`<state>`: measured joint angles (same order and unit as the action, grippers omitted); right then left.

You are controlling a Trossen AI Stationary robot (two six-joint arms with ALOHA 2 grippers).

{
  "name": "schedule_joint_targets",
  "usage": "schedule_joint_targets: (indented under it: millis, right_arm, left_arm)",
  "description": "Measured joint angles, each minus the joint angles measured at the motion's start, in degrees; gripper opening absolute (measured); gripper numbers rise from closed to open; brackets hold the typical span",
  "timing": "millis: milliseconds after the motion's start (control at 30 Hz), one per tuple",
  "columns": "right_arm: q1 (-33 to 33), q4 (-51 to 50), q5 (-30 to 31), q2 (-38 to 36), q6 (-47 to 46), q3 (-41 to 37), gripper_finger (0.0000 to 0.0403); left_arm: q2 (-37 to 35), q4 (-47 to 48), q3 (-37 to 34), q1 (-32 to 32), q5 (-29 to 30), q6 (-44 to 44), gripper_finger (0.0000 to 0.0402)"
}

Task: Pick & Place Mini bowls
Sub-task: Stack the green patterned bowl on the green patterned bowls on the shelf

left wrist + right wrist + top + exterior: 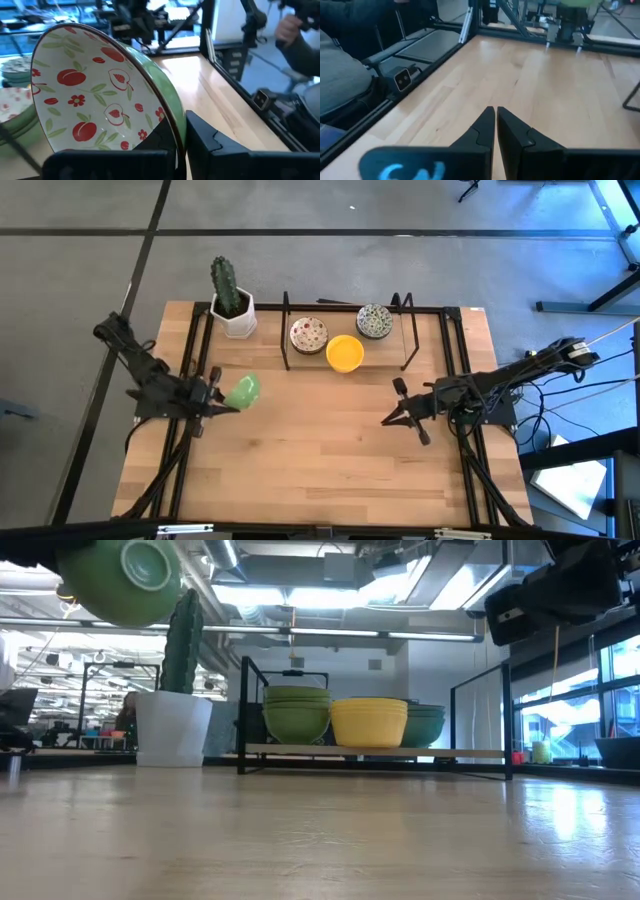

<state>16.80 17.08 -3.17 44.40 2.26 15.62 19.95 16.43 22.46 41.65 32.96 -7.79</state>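
Note:
My left gripper (218,402) at the table's left is shut on a mini bowl (243,390), green outside and cream inside with red fruit and flower prints (90,95). In the low view this bowl (125,578) hangs high above the table, tipped on its side. Three stacks of mini bowls stand on the rack's shelf at the far middle: red-speckled (308,335), yellow (345,352) and grey-green patterned (374,321). My right gripper (392,417) waits shut above the table's right side, touching nothing (496,117). My left gripper pinches the bowl's rim (176,135), one finger (161,137) inside the bowl and one (205,137) on its green outer wall. The fingers reach nearly level from the table's left. The bowl is lifted clear and stands on edge, its open side turned sideways.
A white square pot with a cactus (232,305) stands at the far left beside the black-framed rack (412,330). Black rails (465,380) run along both sides of the table. Bare wood (320,450) lies between the arms and toward the near edge.

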Motion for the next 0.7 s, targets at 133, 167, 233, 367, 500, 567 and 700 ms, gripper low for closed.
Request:
schedule_joint_targets:
  millis: [133,167,233,367,500,567,700]
  right_arm:
    - [0.0,1.1,-1.0,-1.6,1.4,0.0,0.0020]
    - [0.0,1.0,-1.0,-2.4,1.7,0.0,0.0019]
    - [0.0,0.0,-1.0,-4.2,3.2,0.0,0.0012]
    - [0.0,-4.2,0.4,-9.4,4.3,0.0,0.0004]
    - [0.0,-9.3,0.5,-15.8,4.2,0.0,0.0010]
    - [0.0,-12.1,0.5,-19.0,4.3,0.0,0.0010]
    - [0.0,-15.4,-4.5,-23.6,4.4,-1.9,0.0004]
  left_arm:
    - [-5.4,0.4,-2.3,0.4,1.6,0.9,0.0014]
    - [-6.3,1.3,-2.5,0.5,2.0,0.9,0.0014]
    - [-8.1,4.2,-2.6,0.9,3.4,0.2,0.0014]
    - [-10.2,3.9,-2.6,1.1,4.2,0.0,0.0014]
    - [-10.5,4.1,-2.6,1.1,4.7,0.1,0.0014]
    - [-10.5,4.1,-2.6,1.1,4.7,0.7,0.0014]
    - [-10.5,4.1,-2.6,1.1,4.9,1.7,0.0014]
